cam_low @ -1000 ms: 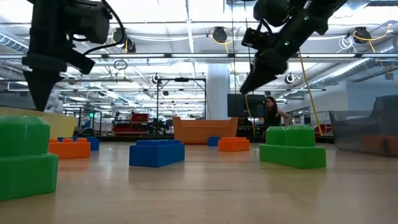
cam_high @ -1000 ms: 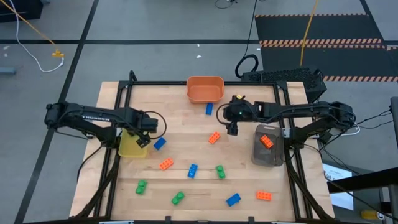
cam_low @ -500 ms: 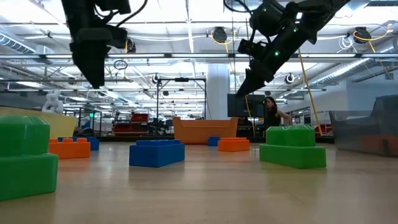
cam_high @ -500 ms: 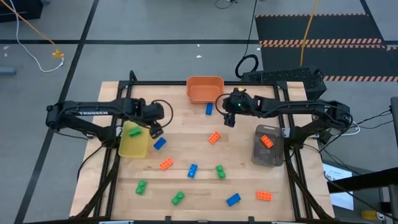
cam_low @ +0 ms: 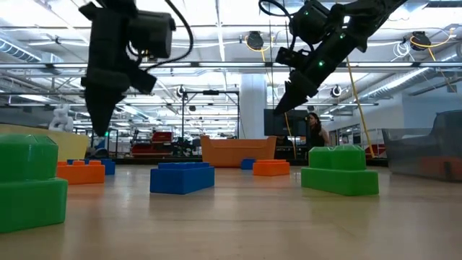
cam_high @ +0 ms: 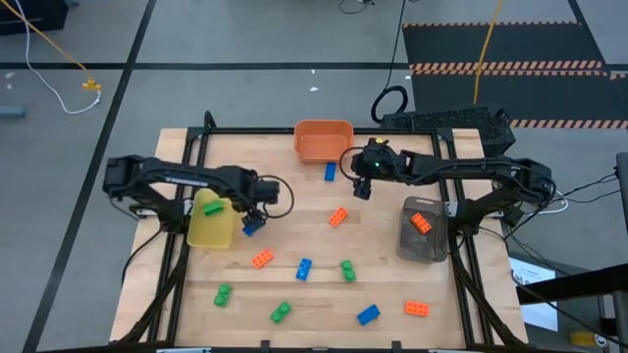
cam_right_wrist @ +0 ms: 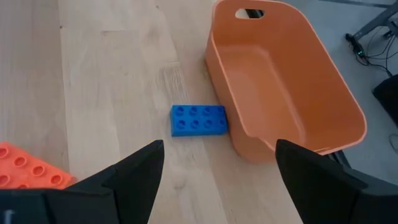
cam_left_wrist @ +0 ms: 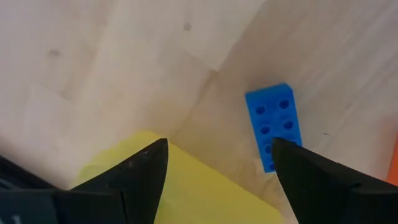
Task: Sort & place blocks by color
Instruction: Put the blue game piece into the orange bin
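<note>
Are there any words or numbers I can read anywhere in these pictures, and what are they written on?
No text can be read for sure.
Left arm: pale lettering along it in the high view, too small and blurred to read.
Blocks, such as the blue block: only studs, no writing.
Orange bin: no label visible.
Room behind the table in the low view: any signs are too far off to read.

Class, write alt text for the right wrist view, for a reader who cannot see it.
A blue block lies flat on the wooden table right beside the wall of an empty orange bin. The right hand hangs above them with its two dark fingers spread open, holding nothing, and part of an orange block shows at the edge.
</note>
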{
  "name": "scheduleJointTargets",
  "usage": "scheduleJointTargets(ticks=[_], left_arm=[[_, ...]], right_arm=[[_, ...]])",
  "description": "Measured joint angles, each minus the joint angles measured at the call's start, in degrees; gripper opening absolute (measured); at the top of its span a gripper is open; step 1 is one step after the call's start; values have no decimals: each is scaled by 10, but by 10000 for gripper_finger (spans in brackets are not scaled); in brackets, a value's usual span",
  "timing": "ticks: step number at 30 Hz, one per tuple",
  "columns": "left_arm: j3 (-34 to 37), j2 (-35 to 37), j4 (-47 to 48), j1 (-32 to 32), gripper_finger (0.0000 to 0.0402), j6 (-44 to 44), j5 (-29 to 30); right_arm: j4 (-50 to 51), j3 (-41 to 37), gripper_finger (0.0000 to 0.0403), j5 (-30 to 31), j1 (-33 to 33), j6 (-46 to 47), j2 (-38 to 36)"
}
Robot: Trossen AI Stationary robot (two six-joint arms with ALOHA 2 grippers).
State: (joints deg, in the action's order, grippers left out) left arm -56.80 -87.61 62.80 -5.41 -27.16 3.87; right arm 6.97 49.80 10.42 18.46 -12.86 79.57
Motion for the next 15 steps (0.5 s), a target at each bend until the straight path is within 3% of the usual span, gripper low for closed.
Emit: scheduleJointTargets(ticks=[6, 15], left_arm=[[0, -51, -3, 19, 293, -19, -16], [0, -58, -67, 38, 305, -49, -30]], right_arm=[[21, 0, 302, 0, 0, -3, 0], [25, 0, 302, 0, 0, -3, 0]])
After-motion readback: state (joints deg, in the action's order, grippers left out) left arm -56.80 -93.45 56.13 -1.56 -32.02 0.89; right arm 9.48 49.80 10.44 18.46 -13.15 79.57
